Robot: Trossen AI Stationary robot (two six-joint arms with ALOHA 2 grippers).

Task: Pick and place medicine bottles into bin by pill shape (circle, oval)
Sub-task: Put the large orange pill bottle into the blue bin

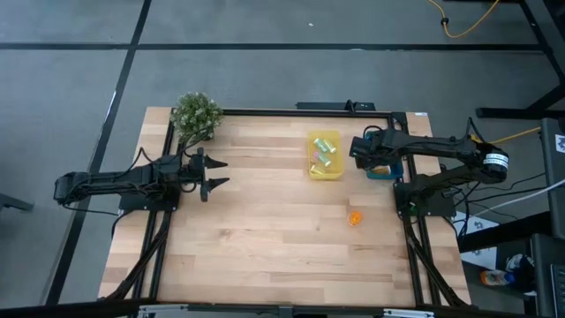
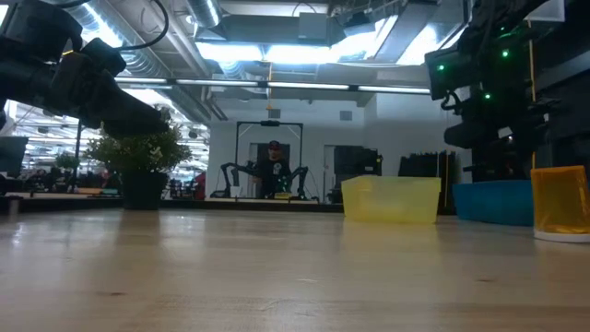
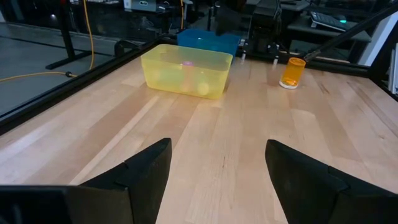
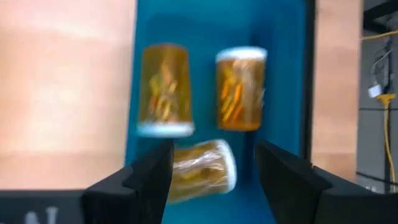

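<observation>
With 3 orange bottles [image 4: 239, 89] in the blue bin [image 4: 280, 37] and others in the yellow bin [image 1: 324, 155], only 1 bottle [image 1: 355, 217] is left on the counter [image 1: 265, 230], as the right gripper [image 4: 211, 165] hangs over the blue bin with fingers apart and empty, and the left gripper [image 3: 217, 168] waits open.

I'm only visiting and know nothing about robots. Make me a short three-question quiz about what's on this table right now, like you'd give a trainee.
1. True or false: the blue bin holds three orange bottles.
2. Multiple choice: where does the last orange bottle outside the bins stand? A) on the bare table B) in the yellow bin C) beside the plant
3. Fill in: the right gripper hangs over the ____ bin with its fingers apart, while the left gripper waits open on the table's left side.

Key: 1 true; 2 A; 3 blue.
</observation>
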